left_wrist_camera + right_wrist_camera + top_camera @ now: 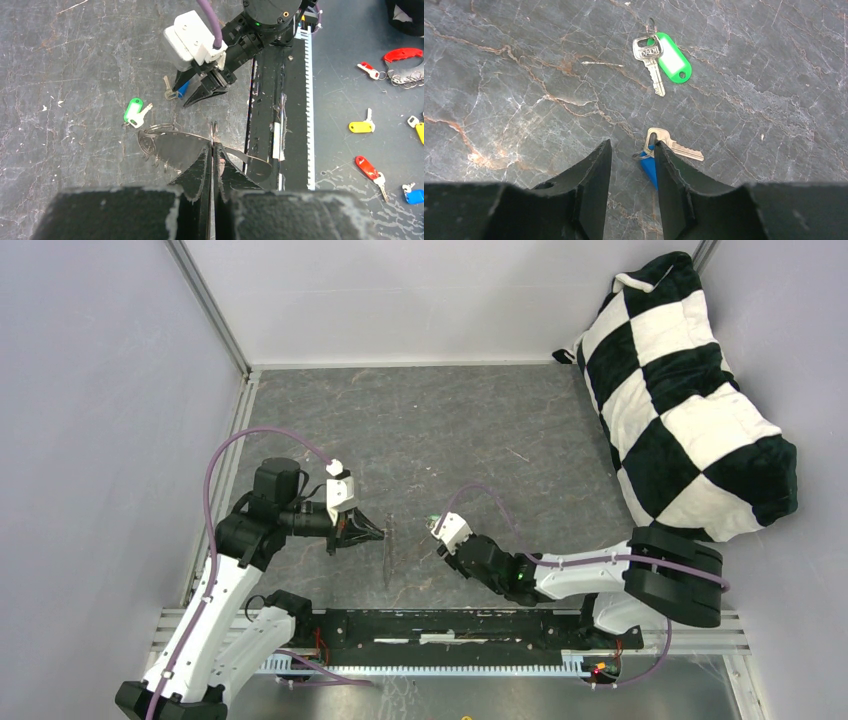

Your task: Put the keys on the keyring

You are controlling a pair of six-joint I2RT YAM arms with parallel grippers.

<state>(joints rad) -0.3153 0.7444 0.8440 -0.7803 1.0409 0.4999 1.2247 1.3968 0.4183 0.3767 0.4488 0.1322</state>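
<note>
Left gripper (pixel 213 149) pinches the keyring (pixel 148 135) shut at table centre. Right gripper (pixel 632 146), jaws spread, straddles the blue key (pixel 670 143), seemingly not touching it. The green key (pixel 659 60) lies just beyond, on the far side. Neither key is threaded yet.

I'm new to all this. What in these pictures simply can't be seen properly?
Left wrist view: the left gripper covers the keyring where it pinches it, so any opening there is hidden.
Right wrist view: the blue key has its tag mostly hidden behind a finger of the right gripper; the keyring lies outside the frame.
Top view: the blue key and the green key are too small to make out.
</note>
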